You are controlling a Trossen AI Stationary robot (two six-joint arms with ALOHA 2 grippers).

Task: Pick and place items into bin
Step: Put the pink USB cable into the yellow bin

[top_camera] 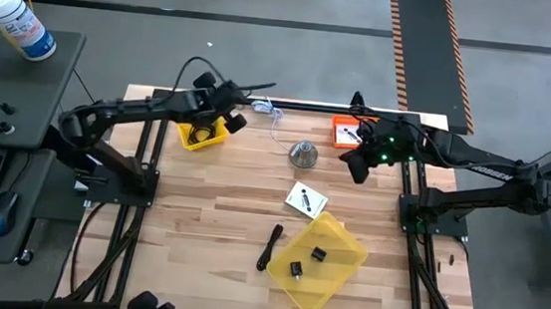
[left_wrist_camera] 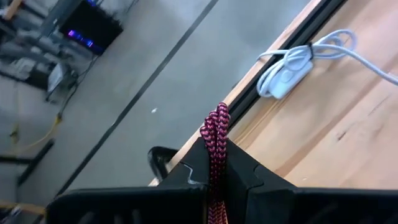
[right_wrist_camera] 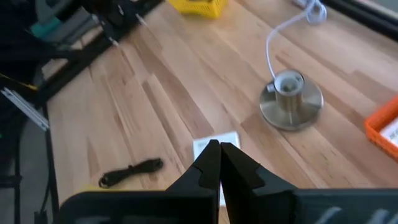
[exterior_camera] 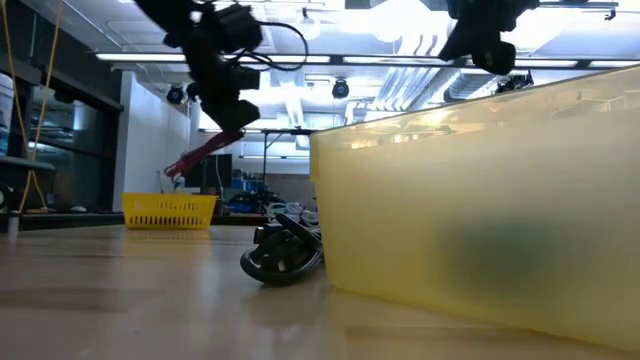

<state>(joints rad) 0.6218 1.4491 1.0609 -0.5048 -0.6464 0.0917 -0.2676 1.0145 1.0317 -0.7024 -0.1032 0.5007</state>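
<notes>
My left gripper hangs at the far left of the table, beside a small yellow basket, and is shut on a maroon braided cord. My right gripper is shut on nothing and hovers near the silver dome, above a white card. In the large yellow bin near the front lie two black cubes. A black cable coil lies on the table against the bin's left side. My left gripper pinches the maroon cord between its two fingers, and the cord runs along them. One doubled end pokes out past the fingertips. In the low view the rest slants down from the gripper, lifted clear of the table above the basket.
An orange tray stands at the far right, close to my right arm. A white-blue cord lies coiled at the far edge and runs to the dome. The yellow bin's wall fills the right of the low view.
</notes>
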